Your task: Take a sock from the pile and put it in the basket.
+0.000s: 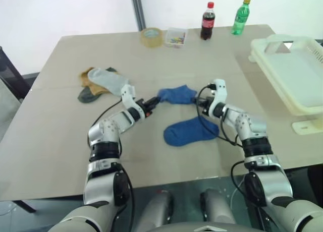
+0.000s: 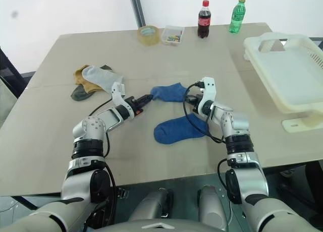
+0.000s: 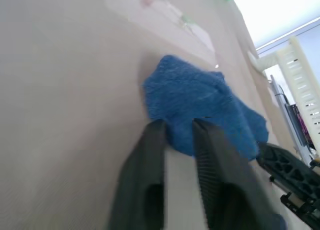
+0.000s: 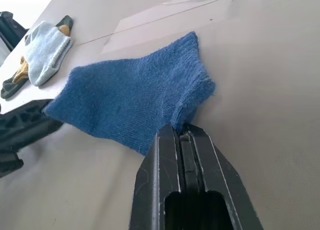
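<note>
A blue sock [image 1: 176, 95] lies stretched between my two grippers at the middle of the table. My left gripper [image 1: 153, 103] is at its left end, where the sock's edge [image 3: 200, 100] sits between the fingertips, still closing on it. At the sock's right end my right gripper [image 4: 181, 132] is shut on the cuff [image 4: 192, 102]. A second blue sock [image 1: 191, 132] lies flat just in front of them. The pile [image 1: 101, 83] of light grey, mustard and dark socks sits to the left. The cream basket [image 1: 292, 75] stands at the table's right edge.
Along the far edge stand a tape roll [image 1: 151, 37], a small clear box [image 1: 175, 37], a cola bottle [image 1: 208, 21] and a green bottle [image 1: 241, 16]. Bare tabletop [image 1: 242, 65] lies between the socks and the basket.
</note>
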Robot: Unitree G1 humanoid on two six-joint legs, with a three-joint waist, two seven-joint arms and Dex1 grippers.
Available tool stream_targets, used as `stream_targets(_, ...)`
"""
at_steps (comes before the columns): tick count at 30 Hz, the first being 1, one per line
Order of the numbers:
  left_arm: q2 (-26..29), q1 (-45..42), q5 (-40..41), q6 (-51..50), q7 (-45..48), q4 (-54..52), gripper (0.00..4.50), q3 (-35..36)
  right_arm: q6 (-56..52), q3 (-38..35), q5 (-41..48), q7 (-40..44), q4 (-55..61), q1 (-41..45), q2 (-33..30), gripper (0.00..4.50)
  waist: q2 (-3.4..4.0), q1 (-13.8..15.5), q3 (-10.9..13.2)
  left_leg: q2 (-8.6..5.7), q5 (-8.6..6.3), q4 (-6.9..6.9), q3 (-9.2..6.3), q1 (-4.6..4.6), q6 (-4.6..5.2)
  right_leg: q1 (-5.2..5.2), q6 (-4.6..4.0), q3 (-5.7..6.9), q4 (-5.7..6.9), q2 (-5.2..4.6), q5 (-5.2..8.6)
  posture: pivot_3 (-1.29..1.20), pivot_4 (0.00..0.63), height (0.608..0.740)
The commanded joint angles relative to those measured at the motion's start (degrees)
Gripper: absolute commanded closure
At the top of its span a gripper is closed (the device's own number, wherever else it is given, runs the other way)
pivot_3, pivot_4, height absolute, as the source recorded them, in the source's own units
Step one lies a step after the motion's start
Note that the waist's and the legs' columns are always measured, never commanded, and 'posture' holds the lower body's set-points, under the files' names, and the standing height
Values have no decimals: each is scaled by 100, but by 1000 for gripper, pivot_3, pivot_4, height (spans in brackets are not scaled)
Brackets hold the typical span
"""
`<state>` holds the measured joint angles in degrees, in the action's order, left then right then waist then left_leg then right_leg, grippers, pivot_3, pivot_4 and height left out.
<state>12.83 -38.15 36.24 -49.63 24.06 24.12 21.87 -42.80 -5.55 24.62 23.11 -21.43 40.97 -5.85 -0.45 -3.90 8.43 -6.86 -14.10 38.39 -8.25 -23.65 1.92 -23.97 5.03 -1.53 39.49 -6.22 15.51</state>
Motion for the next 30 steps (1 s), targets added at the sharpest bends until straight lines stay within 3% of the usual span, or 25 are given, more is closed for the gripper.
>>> stream_targets(1,53,35,5,31,-27,-67,4341,-20,61,-21,29,30,96,-23,57,4500,0,-3,0,0,0,0,2,1,0,0,0,-2,4,0,0,0,150,740)
stream_targets(12,91,208,70,7,11,-317,4341,-6,23,-18,34,37,163,-63,42,4500,0,-8,0,0,0,0,5,2,0,-2,0,-7,6,1,0,0,150,740)
stream_targets(21,83,662,1254,-2039,-433,-1357,4341,498,36,-44,39,24,154,-55,35,4500,0,4,0,1,0,0,5,1,1,-3,0,-9,5,1,0,0,150,740)
stream_targets(28,-366,503,1261,-1158,-1023,-1048,4341,1020,68,-10,22,41,131,-65,55,4500,0,22,0,1,0,0,5,5,0,-1,0,-8,5,2,0,0,150,740)
stream_targets(30,-503,448,1278,-1022,-1265,-975,3787,1124,69,-8,19,46,136,-69,46,4500,0,20,0,2,0,0,6,6,-1,-1,0,-8,7,3,0,0,150,740)
